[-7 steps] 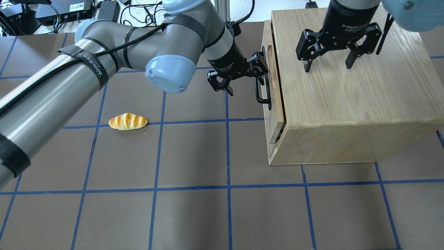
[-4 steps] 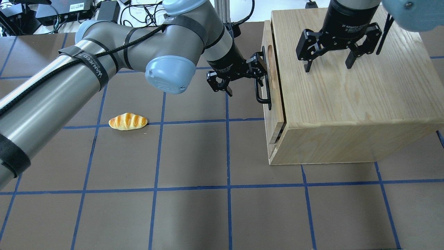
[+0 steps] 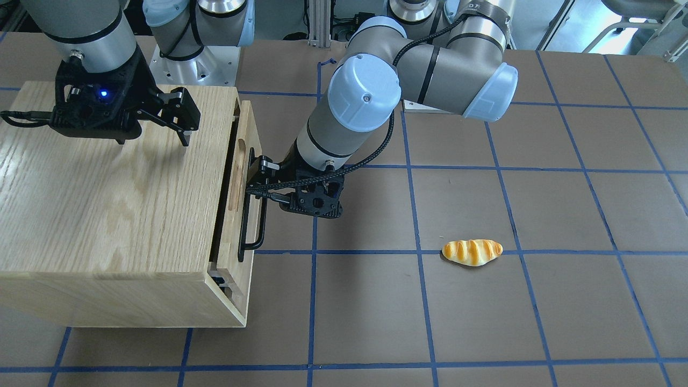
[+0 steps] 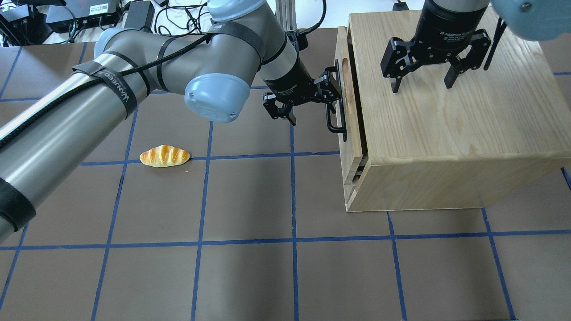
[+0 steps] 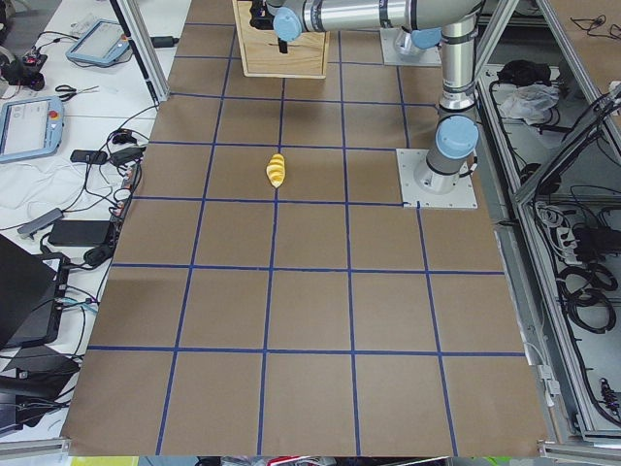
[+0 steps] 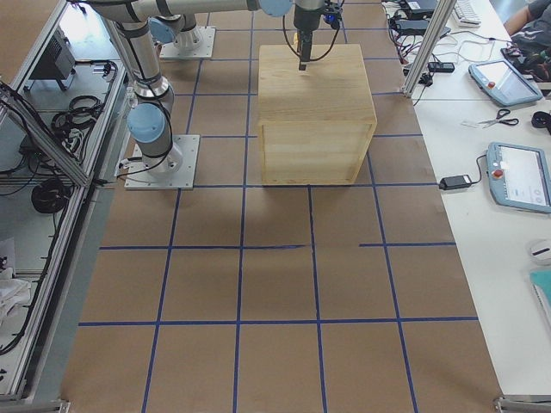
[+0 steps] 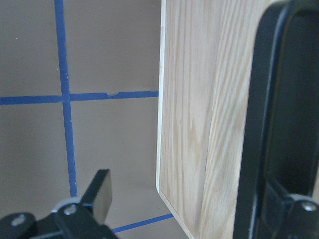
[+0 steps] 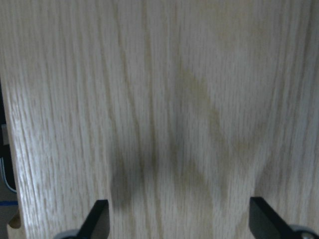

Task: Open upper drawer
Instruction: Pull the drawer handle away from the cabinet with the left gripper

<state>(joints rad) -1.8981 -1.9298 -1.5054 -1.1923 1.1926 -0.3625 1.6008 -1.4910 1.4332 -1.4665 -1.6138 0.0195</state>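
Left gripper (image 4: 312, 101) is sitting spread, one finger hooking behind the handle (image 4: 329, 121), not clamping it. Upper drawer (image 4: 352, 145) is cracked open, right against that finger. Risks: hook slipping off the bar mid-pull; cabinet (image 4: 446, 133) dragging along beneath the spread right gripper (image 4: 421, 82).

L arm (image 4: 67, 116) & R arm (image 3: 80, 27): silver-grey tubes, pale-blue joint caps (image 4: 216, 98). L arm: black cable (image 4: 169, 52) strapped on w/ black bands, white lettering. R gripper (image 4: 422, 87): black, blue LED (image 3: 102, 95).
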